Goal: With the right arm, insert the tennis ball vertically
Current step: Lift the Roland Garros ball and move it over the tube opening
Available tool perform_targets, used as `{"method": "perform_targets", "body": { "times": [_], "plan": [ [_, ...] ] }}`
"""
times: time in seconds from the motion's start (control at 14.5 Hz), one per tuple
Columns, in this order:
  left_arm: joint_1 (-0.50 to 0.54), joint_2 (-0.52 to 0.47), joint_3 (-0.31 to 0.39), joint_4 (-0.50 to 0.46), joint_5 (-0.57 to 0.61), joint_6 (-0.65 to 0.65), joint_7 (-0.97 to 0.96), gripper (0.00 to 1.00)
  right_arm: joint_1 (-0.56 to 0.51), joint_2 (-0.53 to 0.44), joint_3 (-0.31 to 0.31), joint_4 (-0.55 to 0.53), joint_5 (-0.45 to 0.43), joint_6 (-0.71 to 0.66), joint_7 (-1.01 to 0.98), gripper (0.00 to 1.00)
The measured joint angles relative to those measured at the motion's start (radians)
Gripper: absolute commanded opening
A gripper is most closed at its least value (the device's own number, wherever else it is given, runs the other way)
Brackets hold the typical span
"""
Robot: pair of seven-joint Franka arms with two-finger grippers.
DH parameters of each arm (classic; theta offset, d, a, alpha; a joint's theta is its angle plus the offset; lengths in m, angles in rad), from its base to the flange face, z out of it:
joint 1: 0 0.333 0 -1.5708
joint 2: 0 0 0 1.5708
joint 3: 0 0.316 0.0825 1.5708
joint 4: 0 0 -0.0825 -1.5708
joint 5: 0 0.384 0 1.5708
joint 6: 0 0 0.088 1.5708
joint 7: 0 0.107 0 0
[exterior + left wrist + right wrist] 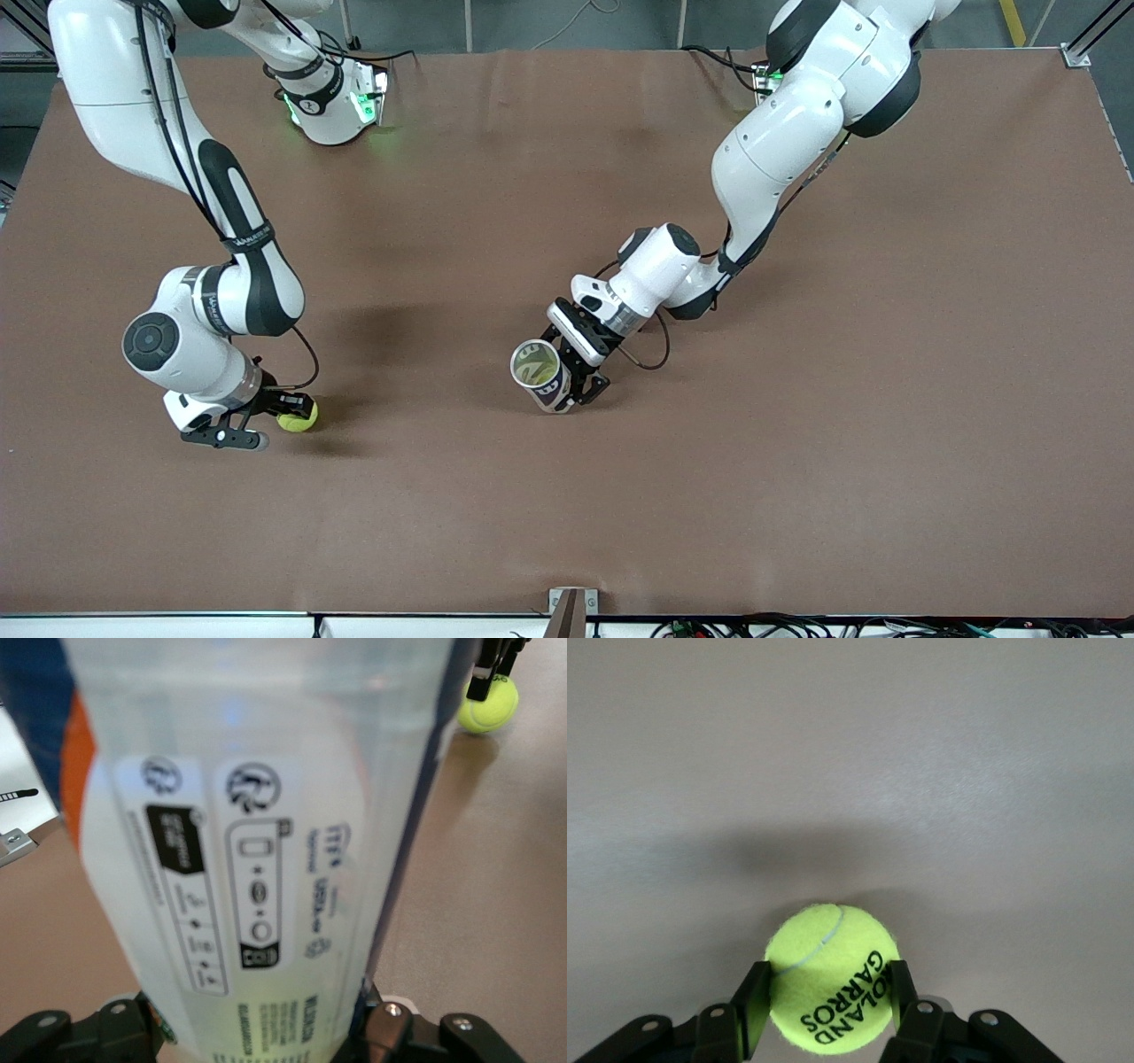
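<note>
Right wrist view shows the ball (830,979) pinched between the two fingers (755,1005) of the right gripper (824,1010), one pad on each side, with the printed lettering facing the camera. The ball casts a shadow on the brown table (850,771) and is held a little above it. In the front view the ball (298,416) lies toward the right arm's end of the table, inside the right gripper (283,421), whose jaws are closed on it.

Well apart from it, near the middle of the table, the left gripper (580,372) holds a clear can (542,377) by its body, jaws narrowed around it. The can is tilted, with its open mouth turned up and toward the front camera. The left wrist view is nearly filled by the can's label (257,868), and the ball (488,707) shows small past its edge.

The step in hand looks like the pick-up: the grip on the ball is made, and the lift has begun. Next, the right arm must probably raise the ball further, carry it over the can's mouth and lower it straight in. That calls for the can to stand upright and steady. The mouth looks only a little wider than the ball, so centring will matter.
</note>
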Motion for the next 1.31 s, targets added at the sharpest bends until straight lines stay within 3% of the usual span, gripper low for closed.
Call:
{"method": "perform_targets", "body": {
  "times": [0.21,0.48,0.83,1.04,1.31],
  "plan": [
    [0.001,0.0,0.0,0.0,0.0,0.0,-0.012,0.79,0.004,-0.034,0.045,0.062,0.044,-0.146,0.12,0.0],
    [0.001,0.0,0.0,0.0,0.0,0.0,-0.013,0.79,0.056,-0.083,0.133,0.149,0.055,-0.291,0.437,0.0],
    [0.001,0.0,0.0,0.0,0.0,0.0,-0.013,0.79,0.128,-0.09,0.218,0.228,0.102,-0.315,0.777,0.0],
    [0.001,0.0,0.0,0.0,0.0,0.0,-0.014,0.79,0.15,-0.09,0.23,0.265,0.158,-0.315,0.866,0.0],
    [0.001,0.0,0.0,0.0,0.0,0.0,-0.014,0.79,0.187,-0.089,0.234,0.291,0.165,-0.317,0.974,0.0]
  ]
}}
